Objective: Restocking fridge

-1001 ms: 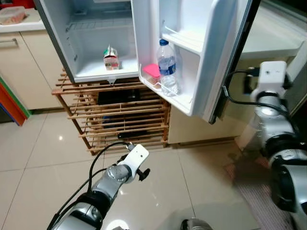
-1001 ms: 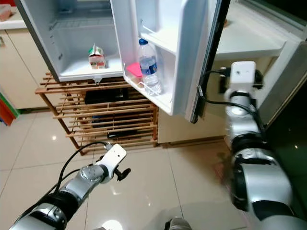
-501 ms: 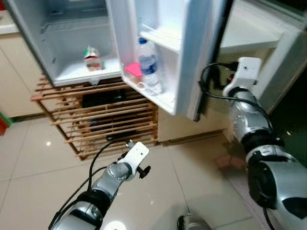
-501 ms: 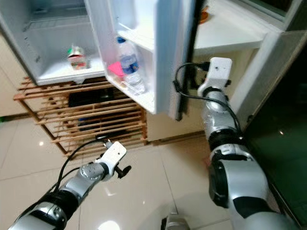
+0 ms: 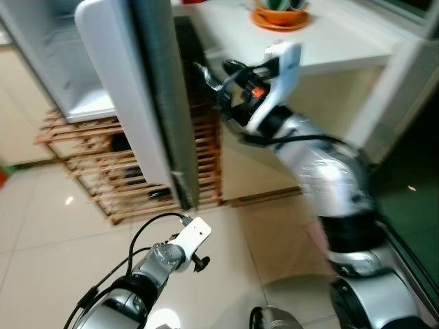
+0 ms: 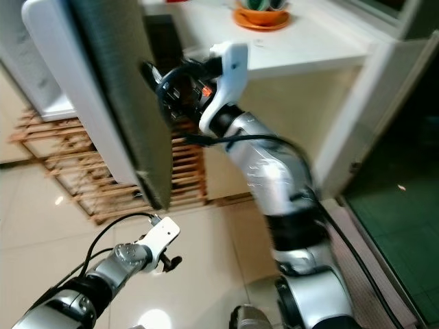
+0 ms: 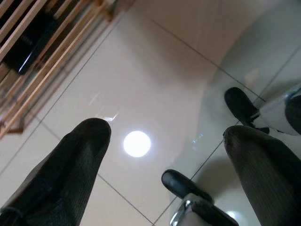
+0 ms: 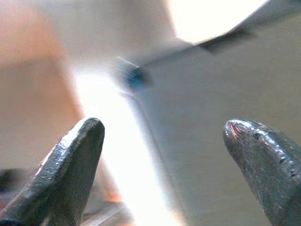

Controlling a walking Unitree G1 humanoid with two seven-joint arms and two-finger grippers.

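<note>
The small white fridge (image 5: 68, 75) stands on a wooden rack, and its door (image 5: 154, 103) is seen nearly edge-on, grey outer face toward me. The door hides the shelves and whatever is on them. My right arm reaches across to the left, and its gripper (image 5: 206, 74) is at the door's outer face, blurred by motion. In the right wrist view the two fingertips (image 8: 80, 146) stand apart, with the grey door surface just ahead. My left gripper (image 7: 164, 134) hangs low over the tiled floor, open and holding nothing.
The slatted wooden rack (image 5: 89, 178) under the fridge holds dark items. A white counter (image 5: 329, 48) to the right carries an orange dish (image 5: 278, 15). Beige cabinet fronts stand behind, and a dark floor area (image 5: 411, 185) lies at far right. My own foot (image 7: 181, 183) is below.
The fridge door has swung well toward shut, hiding the bottle, pink box and carton. My right arm has swept left along with it. The head view has also shifted.
</note>
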